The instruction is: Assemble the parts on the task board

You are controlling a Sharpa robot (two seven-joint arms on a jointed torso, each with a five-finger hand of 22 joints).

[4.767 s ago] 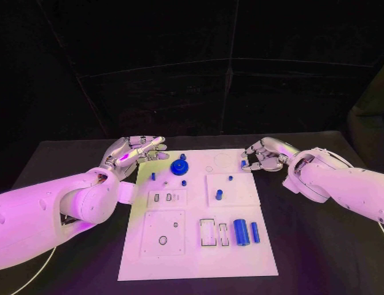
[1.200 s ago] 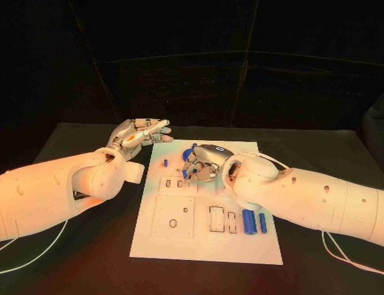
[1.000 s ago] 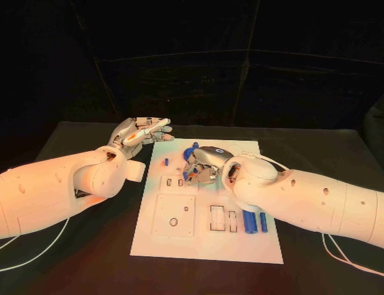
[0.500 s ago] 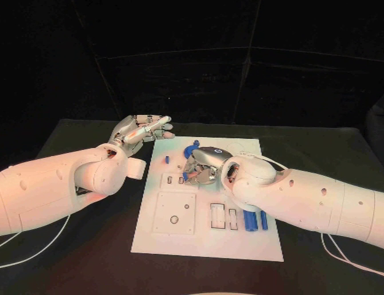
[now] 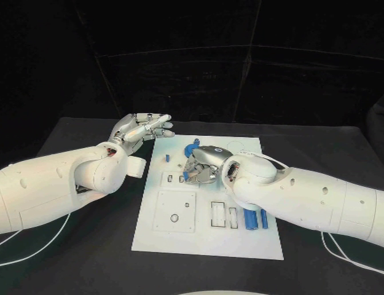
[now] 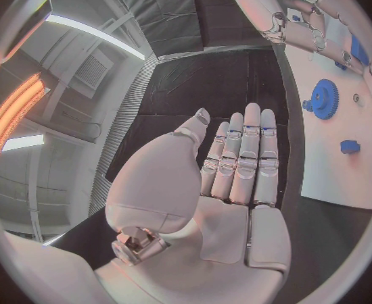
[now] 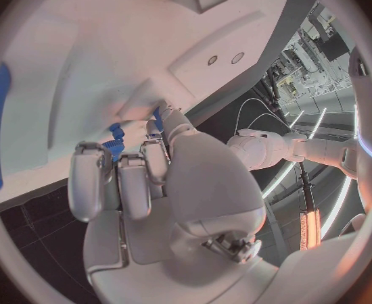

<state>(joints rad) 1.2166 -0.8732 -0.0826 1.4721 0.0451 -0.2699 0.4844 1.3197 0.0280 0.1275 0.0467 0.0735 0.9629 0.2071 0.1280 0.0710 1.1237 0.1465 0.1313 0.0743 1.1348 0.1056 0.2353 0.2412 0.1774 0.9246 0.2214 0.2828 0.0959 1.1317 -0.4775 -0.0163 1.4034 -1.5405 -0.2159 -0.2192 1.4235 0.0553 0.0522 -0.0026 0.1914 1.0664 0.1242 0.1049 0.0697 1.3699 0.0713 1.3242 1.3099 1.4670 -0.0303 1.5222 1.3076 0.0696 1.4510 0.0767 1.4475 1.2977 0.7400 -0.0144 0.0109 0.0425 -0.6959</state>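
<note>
We see a dark room, the task board (image 5: 207,241) brightly lit; ceiling strip lights glare, and wrist views bend at the rims.

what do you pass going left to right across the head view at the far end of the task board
left robot hand → small blue peg standing on the task board → blue gear → right robot hand, its fingers above the board beside the gear

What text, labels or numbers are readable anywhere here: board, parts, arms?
None readable.
The task board carries only cut-outs and outlines, no print.
The blue parts, such as the gear, are unmarked.
A small dark round mark on the right hand holds no legible characters.
</note>
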